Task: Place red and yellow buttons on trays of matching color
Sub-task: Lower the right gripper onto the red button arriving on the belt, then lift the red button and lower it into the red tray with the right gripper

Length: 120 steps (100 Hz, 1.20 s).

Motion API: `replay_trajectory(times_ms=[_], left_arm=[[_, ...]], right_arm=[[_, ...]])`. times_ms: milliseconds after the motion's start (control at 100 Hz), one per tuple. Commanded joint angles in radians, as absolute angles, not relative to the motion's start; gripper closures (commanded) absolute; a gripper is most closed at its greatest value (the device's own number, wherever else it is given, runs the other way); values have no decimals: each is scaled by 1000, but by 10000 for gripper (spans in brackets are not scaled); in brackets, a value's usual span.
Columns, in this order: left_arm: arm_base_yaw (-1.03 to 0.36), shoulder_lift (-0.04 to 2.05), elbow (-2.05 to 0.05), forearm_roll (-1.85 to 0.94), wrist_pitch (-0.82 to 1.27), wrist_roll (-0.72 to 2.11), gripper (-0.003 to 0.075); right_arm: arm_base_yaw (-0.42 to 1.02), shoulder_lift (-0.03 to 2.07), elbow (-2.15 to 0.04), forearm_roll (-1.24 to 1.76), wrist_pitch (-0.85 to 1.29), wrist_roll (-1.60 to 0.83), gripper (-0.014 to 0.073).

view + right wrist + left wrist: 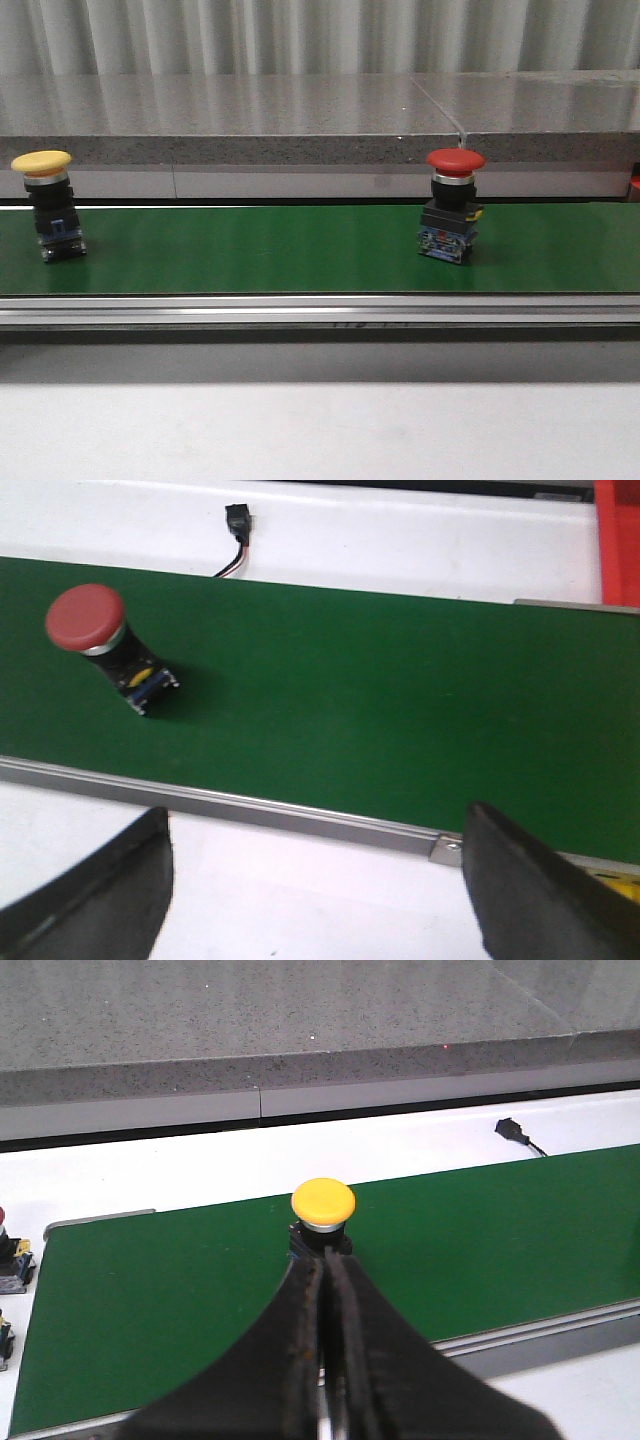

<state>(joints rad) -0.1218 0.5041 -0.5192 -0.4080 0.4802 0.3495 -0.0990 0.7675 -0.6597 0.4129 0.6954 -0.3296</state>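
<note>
Nearest you, your left gripper had its dark, curved fingers pressed together with nothing between them, their tips well away from the yellow button. Your right gripper was spread wide, its two black matte fingers well apart over the white table edge and holding nothing. Beyond them ran the flat green belt with its brushed metal rail. On it, the yellow button stood upright at the far left, smooth domed cap over a black body. The red button stood well to the right, glossy cap, silver collar, blue-and-yellow base. Behind was a speckled grey stone ledge.
</note>
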Motion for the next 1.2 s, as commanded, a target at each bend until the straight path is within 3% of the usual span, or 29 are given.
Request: replay_trajectory(times_ms=[0,230,420,1020,1110,1190], left_arm=[[-129,506,-545,-433,405,351,740],[-129,506,-545,-433,405,351,740],[-129,506,-545,-433,405,351,740],[-129,506,-545,-433,405,351,740],[-129,506,-545,-433,405,351,740],[-129,506,-545,-433,405,351,740]], right_arm=[[-97,764,-701,469,680,-335,-48],[-85,874,-799,489,773,-398,-42],[12,1023,-852,490,770,-441,-42],[154,1435,-1013,474,603,-478,-38],[154,1469,-1024,472,596,-478,39],[154,1479,-1028,472,598,-478,212]])
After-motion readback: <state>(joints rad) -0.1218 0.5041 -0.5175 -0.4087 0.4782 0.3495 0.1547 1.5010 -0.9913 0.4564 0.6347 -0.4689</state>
